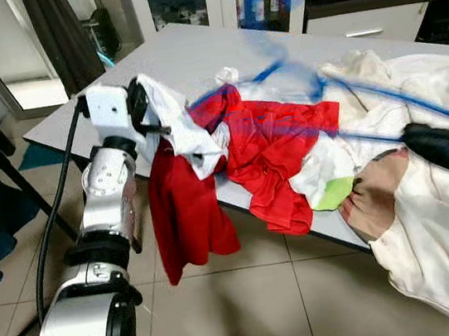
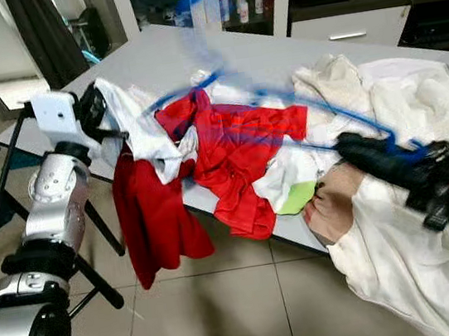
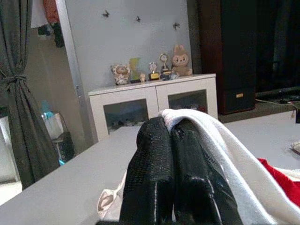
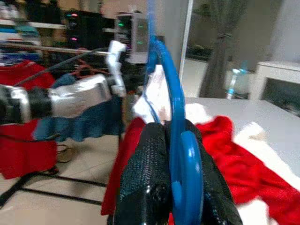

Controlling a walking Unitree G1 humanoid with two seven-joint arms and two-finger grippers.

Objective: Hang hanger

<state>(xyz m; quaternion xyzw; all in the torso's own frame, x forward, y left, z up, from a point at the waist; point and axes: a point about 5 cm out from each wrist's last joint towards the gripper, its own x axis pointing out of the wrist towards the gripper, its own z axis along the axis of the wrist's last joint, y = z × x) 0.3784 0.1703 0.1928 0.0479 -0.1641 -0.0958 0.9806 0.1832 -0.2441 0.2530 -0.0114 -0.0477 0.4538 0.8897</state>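
Left gripper [image 3: 171, 136]: fingers pressed together on a white garment [image 1: 178, 123], held at the table's near left corner; a red garment [image 1: 182, 211] hangs below it over the edge
Right gripper [image 4: 176, 140]: clamped on the blue hanger [image 4: 180, 154]
Blue hanger: motion-blurred in head views; extends over the red and white clothes pile [image 1: 288, 146]; hook shape indistinct
Table [image 1: 192, 55]: grey, near edge largely covered by cloth
Cream fabric [image 1: 435, 239]: drapes off the table's right side, cut off by frame

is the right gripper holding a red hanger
No. The right gripper has its fingers shut on a blue hanger.
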